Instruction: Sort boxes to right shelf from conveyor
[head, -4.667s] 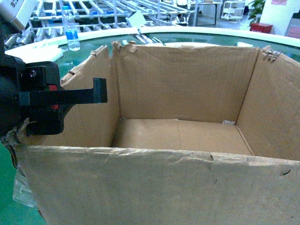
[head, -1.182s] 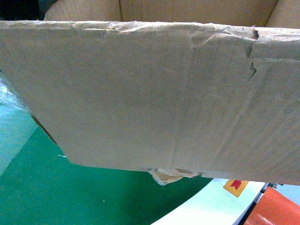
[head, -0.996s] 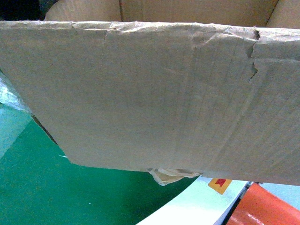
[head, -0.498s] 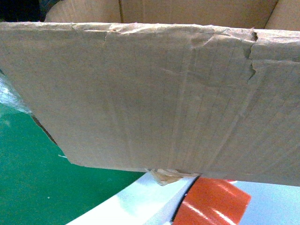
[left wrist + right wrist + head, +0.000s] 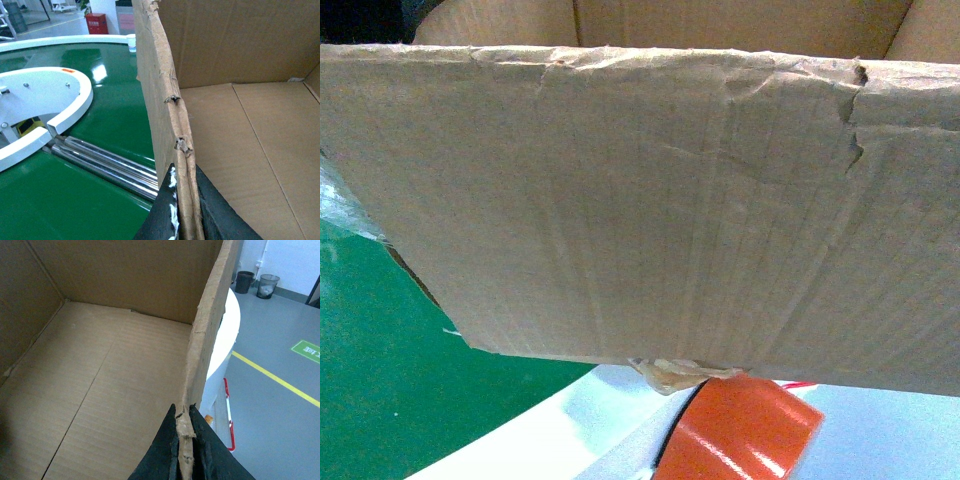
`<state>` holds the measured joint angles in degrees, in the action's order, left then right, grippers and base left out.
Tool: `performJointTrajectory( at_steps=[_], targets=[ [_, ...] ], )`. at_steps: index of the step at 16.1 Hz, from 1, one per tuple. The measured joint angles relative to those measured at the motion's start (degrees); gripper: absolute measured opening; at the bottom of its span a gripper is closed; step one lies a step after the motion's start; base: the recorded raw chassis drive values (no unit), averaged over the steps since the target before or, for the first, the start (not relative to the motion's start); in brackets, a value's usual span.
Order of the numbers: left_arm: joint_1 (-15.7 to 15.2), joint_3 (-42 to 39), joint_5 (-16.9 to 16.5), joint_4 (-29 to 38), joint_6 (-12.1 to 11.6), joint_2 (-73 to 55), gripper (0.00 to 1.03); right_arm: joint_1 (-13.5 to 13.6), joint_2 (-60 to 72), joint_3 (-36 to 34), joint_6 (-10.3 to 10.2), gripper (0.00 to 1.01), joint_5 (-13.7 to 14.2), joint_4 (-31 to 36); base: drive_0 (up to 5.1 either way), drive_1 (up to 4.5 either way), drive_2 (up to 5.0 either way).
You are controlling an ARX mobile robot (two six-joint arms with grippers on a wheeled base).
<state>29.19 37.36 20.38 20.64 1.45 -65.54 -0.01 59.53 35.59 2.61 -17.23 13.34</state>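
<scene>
The large brown corrugated cardboard box with ragged torn top edges (image 5: 650, 200) hangs lifted between the two arms, its near wall filling the head view and its bottom seam clear of the broad dark green conveyor belt (image 5: 380, 400), which shows at 7 o'clock below it beside the curved white rim (image 5: 540, 440). The left end effector (image 5: 182, 210) is clamped on the torn top edge of the box's left wall, one dark finger on each face of the cardboard; the right end effector (image 5: 184, 455) pinches the top of the right wall in the same manner. So the box lies directly between both end effectors, its long axis running left to right from one grip to the other, and neither arm is nearer than the other. A glossy orange-red curved object (image 5: 740, 430) sits below the box at 5 o'clock. The steel shelf is not in view, so which way to carry the box cannot be judged.
</scene>
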Motion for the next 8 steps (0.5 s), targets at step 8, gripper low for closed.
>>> performJointTrajectory(
  at_steps=[8],
  targets=[
    [0.00, 0.00, 0.00, 0.02, -0.02, 0.00, 0.03, 0.00, 0.00, 0.00, 0.00, 0.03, 0.02, -0.02, 0.0, 0.00, 0.0]
  ],
)
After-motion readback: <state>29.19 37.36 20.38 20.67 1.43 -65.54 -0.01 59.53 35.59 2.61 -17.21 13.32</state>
